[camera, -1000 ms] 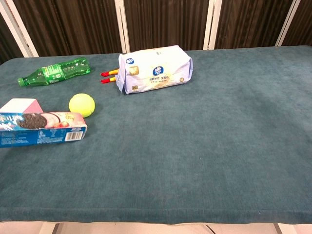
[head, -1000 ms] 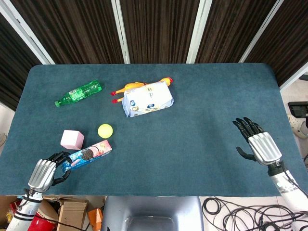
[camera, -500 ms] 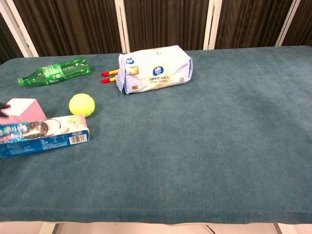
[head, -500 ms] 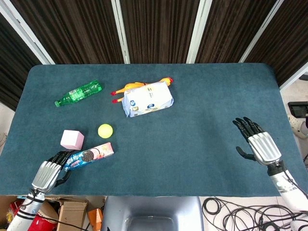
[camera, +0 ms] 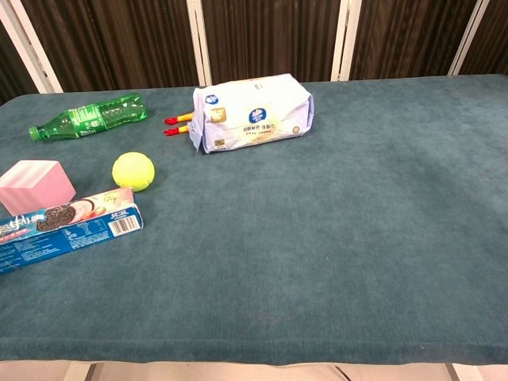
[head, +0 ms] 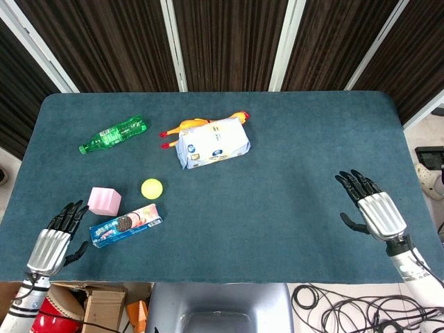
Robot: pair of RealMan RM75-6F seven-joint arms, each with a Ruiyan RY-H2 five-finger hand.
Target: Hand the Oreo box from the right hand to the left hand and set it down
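1. The left hand (head: 50, 246) no longer grips the Oreo box (head: 125, 225); half a second ago its fingers were wrapped round the box's near end, and now they are spread and empty, with the hand drawn back toward the table's (head: 277, 229) near-left edge, just beside the box but apart from it.
2. The Oreo box lies flat on the cloth, in front of the pink cube (head: 104, 200) and the yellow ball (head: 151, 188) (close to both, touching neither as far as the head view shows).
3. The right hand (head: 374, 208) hangs over the table's right side with fingers spread, holding nothing, much as it was a second ago.
4. By my judgement the box is set down and released, so the task looks finished, leaving only the arm's retreat.
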